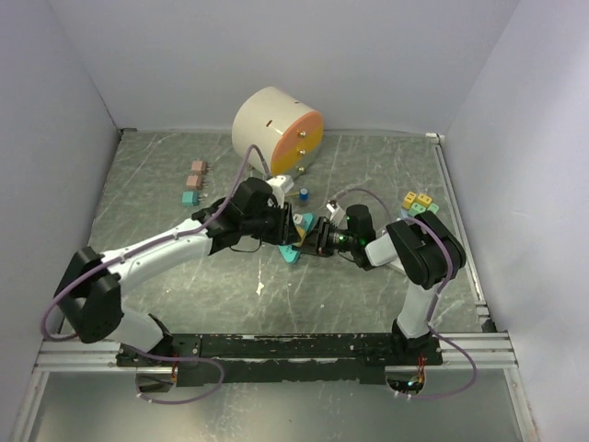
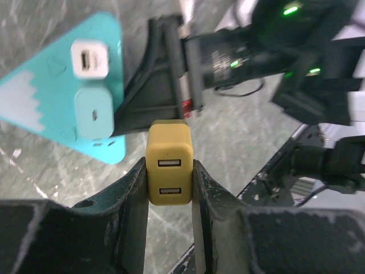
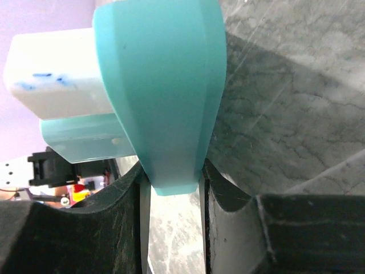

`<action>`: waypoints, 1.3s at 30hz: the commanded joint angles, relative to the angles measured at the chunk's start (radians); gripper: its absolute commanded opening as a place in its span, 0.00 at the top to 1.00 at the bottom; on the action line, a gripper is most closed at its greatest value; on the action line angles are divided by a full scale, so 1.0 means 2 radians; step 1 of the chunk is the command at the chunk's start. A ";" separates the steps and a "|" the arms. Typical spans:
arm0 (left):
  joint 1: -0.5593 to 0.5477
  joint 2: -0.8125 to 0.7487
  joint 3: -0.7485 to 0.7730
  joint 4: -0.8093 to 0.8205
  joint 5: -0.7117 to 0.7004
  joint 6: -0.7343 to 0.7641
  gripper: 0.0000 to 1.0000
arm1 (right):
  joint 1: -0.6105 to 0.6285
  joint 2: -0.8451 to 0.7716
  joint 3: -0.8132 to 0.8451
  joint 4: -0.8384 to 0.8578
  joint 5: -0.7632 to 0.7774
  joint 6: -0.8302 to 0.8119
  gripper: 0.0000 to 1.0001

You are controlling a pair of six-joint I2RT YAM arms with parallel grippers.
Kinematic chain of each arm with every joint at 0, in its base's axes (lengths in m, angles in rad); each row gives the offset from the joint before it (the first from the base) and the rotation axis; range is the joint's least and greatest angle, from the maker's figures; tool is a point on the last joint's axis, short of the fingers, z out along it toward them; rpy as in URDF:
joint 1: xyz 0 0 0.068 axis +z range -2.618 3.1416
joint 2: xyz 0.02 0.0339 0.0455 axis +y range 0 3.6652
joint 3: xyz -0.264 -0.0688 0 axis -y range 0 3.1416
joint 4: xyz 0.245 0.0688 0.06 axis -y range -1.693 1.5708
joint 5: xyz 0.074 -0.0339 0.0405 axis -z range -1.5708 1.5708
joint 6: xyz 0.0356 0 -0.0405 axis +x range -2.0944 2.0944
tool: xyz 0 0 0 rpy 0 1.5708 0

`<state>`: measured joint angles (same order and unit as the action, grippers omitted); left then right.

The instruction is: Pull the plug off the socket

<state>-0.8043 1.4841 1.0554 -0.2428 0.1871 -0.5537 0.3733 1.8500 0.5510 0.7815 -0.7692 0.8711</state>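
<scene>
A yellow plug (image 2: 169, 149) with two USB slots sits between the fingers of my left gripper (image 2: 169, 165), which is shut on it. It hangs apart from the teal triangular socket (image 2: 45, 97), above the table. A white plug (image 2: 89, 60) and a teal plug (image 2: 94, 111) stand in the socket. My right gripper (image 3: 172, 171) is shut on one corner of the socket (image 3: 165, 85), a finger pressed against each side. In the top view the two grippers meet mid-table, left (image 1: 287, 226) and right (image 1: 308, 241), over the socket (image 1: 292, 255).
A big cream and orange cylinder (image 1: 276, 131) lies at the back. Small pink and teal blocks (image 1: 195, 180) sit at the left, yellow and green ones (image 1: 419, 203) at the right. White walls close in three sides.
</scene>
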 commanded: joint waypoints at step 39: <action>0.539 0.159 -0.023 -0.043 0.250 0.055 0.58 | -0.023 0.015 0.027 -0.141 0.039 -0.153 1.00</action>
<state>0.2649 1.7908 0.9924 -0.3313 0.6605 -0.4702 0.3378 1.8294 0.6266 0.5903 -0.8021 0.6495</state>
